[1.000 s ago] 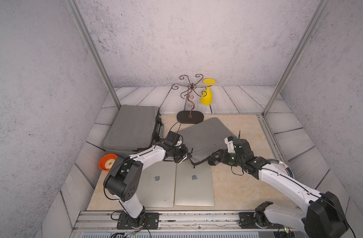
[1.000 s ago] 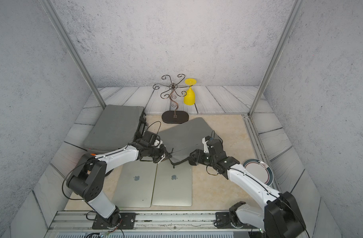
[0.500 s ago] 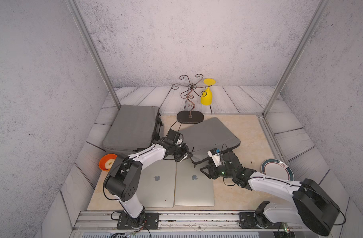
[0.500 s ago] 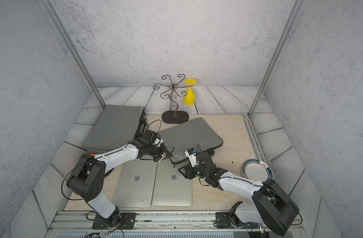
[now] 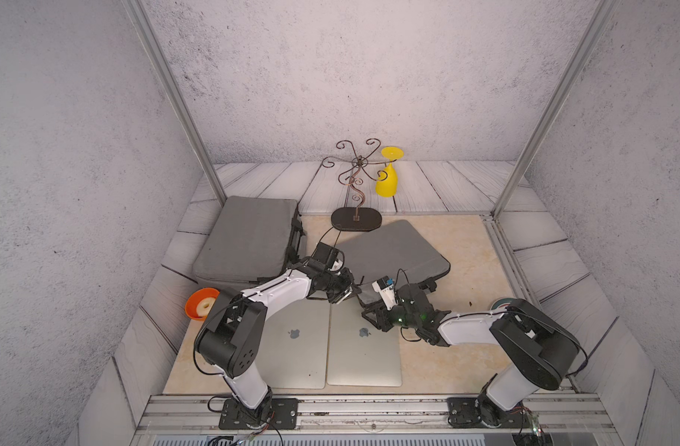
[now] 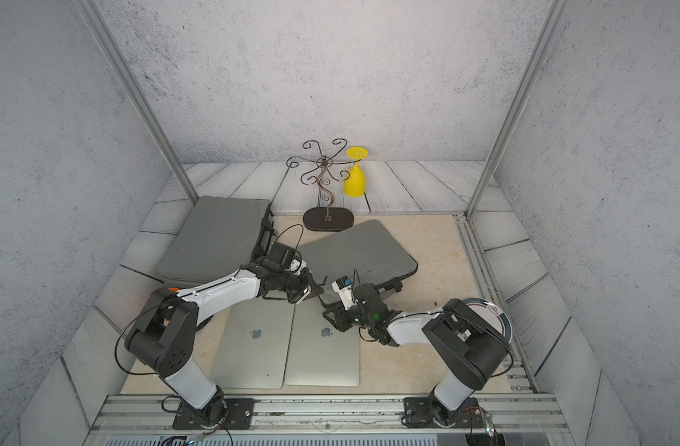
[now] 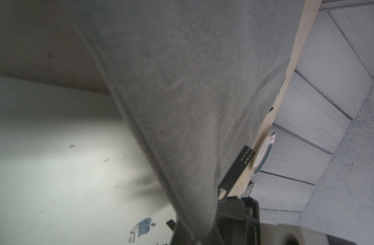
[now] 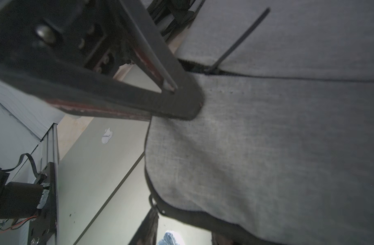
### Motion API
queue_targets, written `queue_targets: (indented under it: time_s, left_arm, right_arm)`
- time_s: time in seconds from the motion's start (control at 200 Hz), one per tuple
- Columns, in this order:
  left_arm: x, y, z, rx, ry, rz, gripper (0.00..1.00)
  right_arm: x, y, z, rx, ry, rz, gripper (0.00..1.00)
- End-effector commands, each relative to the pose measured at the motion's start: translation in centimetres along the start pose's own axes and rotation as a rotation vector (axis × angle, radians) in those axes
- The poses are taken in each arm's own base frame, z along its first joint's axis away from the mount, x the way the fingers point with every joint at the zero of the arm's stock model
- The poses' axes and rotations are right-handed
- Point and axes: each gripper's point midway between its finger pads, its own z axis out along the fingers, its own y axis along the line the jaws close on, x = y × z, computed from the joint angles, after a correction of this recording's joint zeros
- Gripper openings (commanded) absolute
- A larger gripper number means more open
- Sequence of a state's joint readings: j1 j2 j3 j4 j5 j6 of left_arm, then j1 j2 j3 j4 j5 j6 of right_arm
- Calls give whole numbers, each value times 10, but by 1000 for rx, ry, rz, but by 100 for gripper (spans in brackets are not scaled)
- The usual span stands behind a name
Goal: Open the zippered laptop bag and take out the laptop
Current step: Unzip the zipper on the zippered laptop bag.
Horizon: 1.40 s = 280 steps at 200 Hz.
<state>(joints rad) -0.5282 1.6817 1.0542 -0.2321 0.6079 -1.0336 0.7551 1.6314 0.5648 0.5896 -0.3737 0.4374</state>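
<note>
Since the earlier frame the right arm has swung off the bag's right side and come round low to its near corner. The left arm has not moved.

The laptop bag lies mid-bench. Its far corner is just beside the base of the wire stand, and its near corner sits over the far edge of a silver laptop. A second laptop lies beside that one along the bench's front edge. Whether the bag holds anything: cannot tell.

Left claw: together, clamped on the bag's corner cloth, which in the left wrist view runs straight into it. Right claw: apart, its fingers straddling the bag's rounded corner with nothing pinched. A small zip pull sits at the seam there.

Risks, as judged:
- The right claw closes on cloth rather than the pull. The tug then drags the whole bag and the zip stays shut.
- The left hold is on a thin cloth edge, so a hard pull probably slips it.
- A dragged bag shoves the stand, and the yellow glass hanging on it could swing off.
- The right claw rides low over the silver laptop, so a scrape is possible.
- The claws are near each other, so crossing paths could make them knock.
</note>
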Motion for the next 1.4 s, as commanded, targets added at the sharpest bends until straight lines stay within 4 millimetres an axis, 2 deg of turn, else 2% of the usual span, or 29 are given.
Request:
queue_targets:
  time_s: [0.0, 0.23, 0.325, 0.49, 0.641, 0.786, 1.126, 1.246, 1.311, 1.396]
  left_arm:
    - [3, -25, -6, 59, 9, 67, 0]
    - [5, -20, -5, 49, 14, 61, 0]
    - [5, -17, -3, 44, 17, 57, 0]
    - [5, -16, -1, 42, 19, 61, 0]
    - [5, -14, -3, 32, 15, 68, 0]
    - [3, -8, -5, 5, 8, 79, 0]
    - [-18, 8, -25, -51, -31, 113, 0]
    - [-22, 9, -28, -50, -35, 114, 0]
    - [-23, 8, -29, -49, -35, 117, 0]
    - [-23, 6, -28, -39, -28, 116, 0]
  right_arm:
    - [-13, 6, 9, -33, -51, -2, 36]
    - [-23, 11, 7, -50, -96, 34, 24]
    - [-26, 15, 3, -64, -106, 42, 22]
    - [-16, 15, -1, -63, -87, 57, 12]
    - [-16, 14, -11, -33, -80, 61, 2]
    - [-13, 11, -22, 18, -57, 57, 0]
    - [23, -21, -66, 268, 188, 67, 0]
    - [40, -42, -86, 357, 276, 108, 0]
    - [40, -54, -97, 385, 281, 151, 0]
    - [34, -59, -103, 390, 266, 150, 0]
